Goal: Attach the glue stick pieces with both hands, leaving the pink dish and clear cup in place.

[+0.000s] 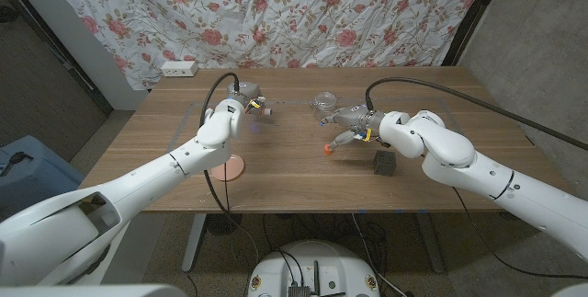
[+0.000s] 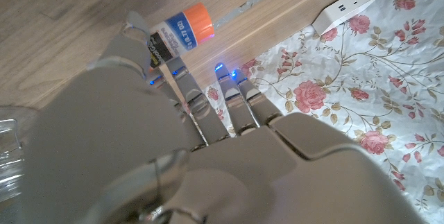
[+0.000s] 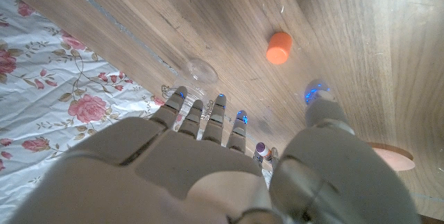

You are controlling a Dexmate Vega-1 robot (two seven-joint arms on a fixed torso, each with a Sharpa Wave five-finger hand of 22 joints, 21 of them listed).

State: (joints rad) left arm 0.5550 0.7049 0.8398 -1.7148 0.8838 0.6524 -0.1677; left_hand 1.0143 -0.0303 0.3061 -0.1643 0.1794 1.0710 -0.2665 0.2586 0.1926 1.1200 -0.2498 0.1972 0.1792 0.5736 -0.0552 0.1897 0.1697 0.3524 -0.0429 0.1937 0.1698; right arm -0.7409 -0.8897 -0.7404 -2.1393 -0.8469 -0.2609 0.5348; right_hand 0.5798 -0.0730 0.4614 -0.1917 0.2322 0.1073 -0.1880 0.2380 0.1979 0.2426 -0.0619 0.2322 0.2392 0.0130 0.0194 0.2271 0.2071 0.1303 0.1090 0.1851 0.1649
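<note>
Two hands are raised over the wooden worktop (image 1: 294, 173). The glue stick body (image 2: 179, 33) is gripped in the left hand (image 1: 241, 106). The right hand (image 1: 349, 119), fingers (image 3: 208, 116) spread and released, is held beside the orange cap (image 1: 329, 150), near the clear cup (image 1: 323, 102). The pink dish (image 1: 233, 168) is seen under the left arm.

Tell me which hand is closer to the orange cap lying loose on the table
Right. The right hand hovers just behind the orange cap; the left hand, holding the glue stick, is farther off across the table.

Matt wood-grain table (image 1: 303, 173), glossy clear plastic cup (image 1: 323, 102), flowered cloth backdrop (image 1: 276, 12), smooth orange cap (image 3: 279, 47)
</note>
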